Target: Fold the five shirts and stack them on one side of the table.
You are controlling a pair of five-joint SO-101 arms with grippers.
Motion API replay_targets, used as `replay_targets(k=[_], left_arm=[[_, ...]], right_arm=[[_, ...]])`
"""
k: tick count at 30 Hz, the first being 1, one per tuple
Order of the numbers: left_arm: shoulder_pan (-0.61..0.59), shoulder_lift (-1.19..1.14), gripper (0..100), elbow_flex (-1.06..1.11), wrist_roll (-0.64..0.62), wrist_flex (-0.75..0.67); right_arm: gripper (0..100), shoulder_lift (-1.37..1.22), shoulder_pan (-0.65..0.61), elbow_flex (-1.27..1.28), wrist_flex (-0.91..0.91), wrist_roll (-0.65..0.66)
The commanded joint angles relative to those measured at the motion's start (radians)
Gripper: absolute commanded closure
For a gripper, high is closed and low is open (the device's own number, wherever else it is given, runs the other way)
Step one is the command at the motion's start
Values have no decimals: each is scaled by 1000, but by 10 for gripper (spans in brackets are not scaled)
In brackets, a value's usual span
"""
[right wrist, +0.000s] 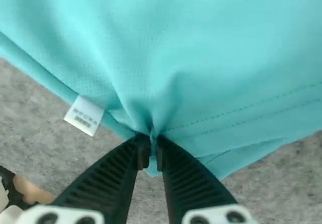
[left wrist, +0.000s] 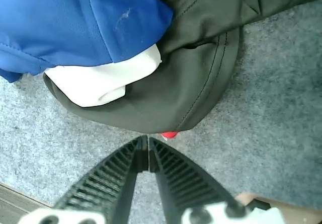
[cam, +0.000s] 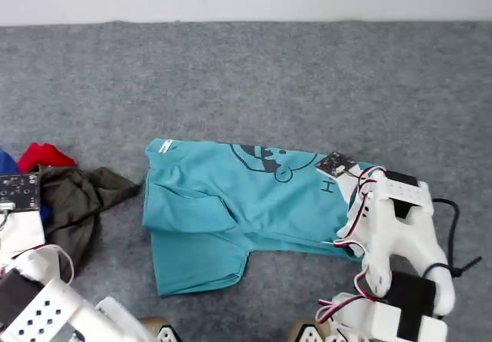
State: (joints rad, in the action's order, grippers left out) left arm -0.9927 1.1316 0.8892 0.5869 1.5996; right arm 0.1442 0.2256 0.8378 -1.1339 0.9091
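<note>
Right wrist view: the right jaws were clamped on a bunched edge of the teal shirt [right wrist: 201, 58].
A white label [right wrist: 84, 115] sat just beside the pinch. In the high view the teal shirt lay partly folded near the middle of the grey bench [cam: 307, 73], one sleeve turned over its front, with the right arm [cam: 392, 227] at its end. In the left wrist view the left jaws were closed, nothing seen between them, tips at the hem of an olive shirt [left wrist: 201, 73]. That shirt lay heaped with a blue shirt [left wrist: 60, 22] and a white shirt [left wrist: 100, 83]. A red shirt [cam: 44, 156] lay by that heap.
</note>
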Motion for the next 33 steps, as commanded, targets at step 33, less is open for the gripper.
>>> replay_targets(k=[33], left_arm=[[-2, 8, 985, -12, 6, 5]], right_arm=[[931, 110, 85, -385, -443, 157]])
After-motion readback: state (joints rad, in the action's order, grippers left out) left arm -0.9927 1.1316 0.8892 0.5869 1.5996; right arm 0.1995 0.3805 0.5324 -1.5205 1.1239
